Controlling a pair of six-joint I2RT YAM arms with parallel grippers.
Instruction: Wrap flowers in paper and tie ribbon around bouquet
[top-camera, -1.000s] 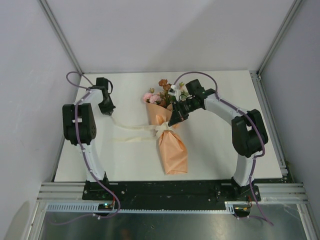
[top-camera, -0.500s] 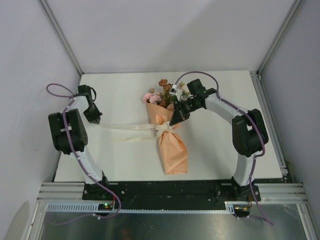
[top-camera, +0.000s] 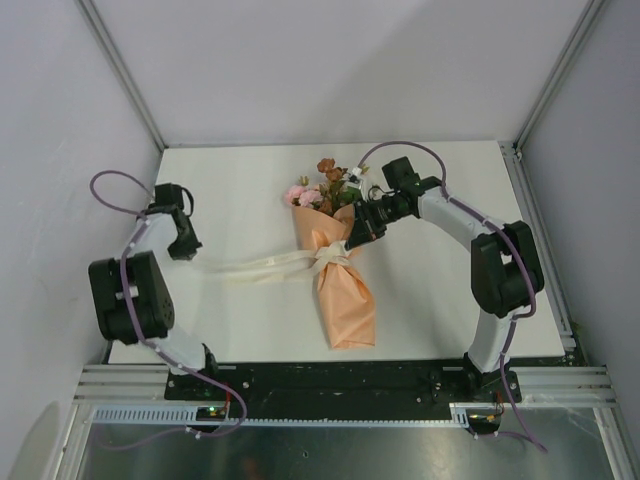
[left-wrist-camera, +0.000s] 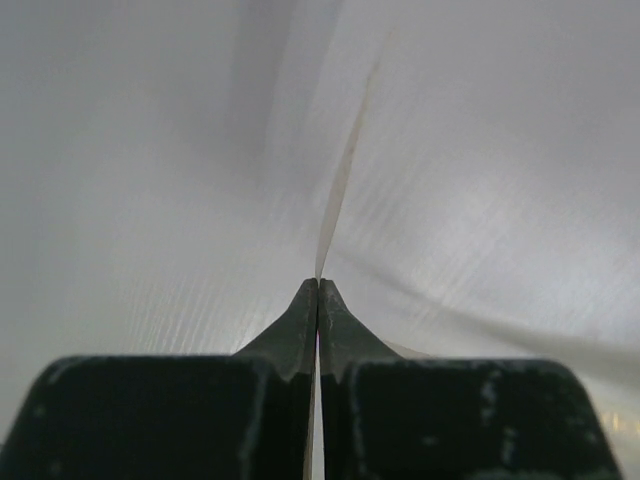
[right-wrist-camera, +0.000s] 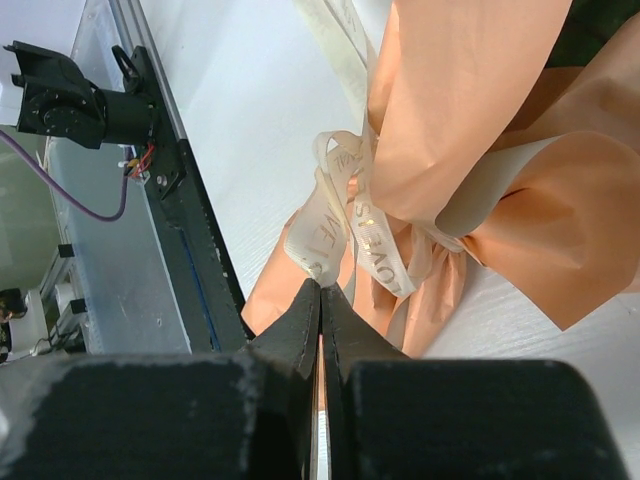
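Cream ribbon (top-camera: 265, 264) is pinched in left pincer (top-camera: 188, 253) and right pincer (top-camera: 350, 243) beside bouquet (top-camera: 345, 300).

White arms with black joint housings, left arm (top-camera: 130, 298) and right arm (top-camera: 502, 268) at opposite ends of the black base rail (top-camera: 330, 379), purple cable (top-camera: 108, 180) along each, matte black tapered fingers (left-wrist-camera: 292, 330) on left gripper (left-wrist-camera: 318, 288).

A white table (top-camera: 250, 330) fills the middle, closed in by pale grey walls (top-camera: 330, 70) from 9 through 12 to 3 o'clock. Metal posts (top-camera: 120, 70) slant up at 11 and 1 o'clock. At 6 o'clock a black bar (top-camera: 340, 378) runs along the table's near edge, then a white slotted strip (top-camera: 330, 413), then a shiny metal sheet (top-camera: 330, 452)
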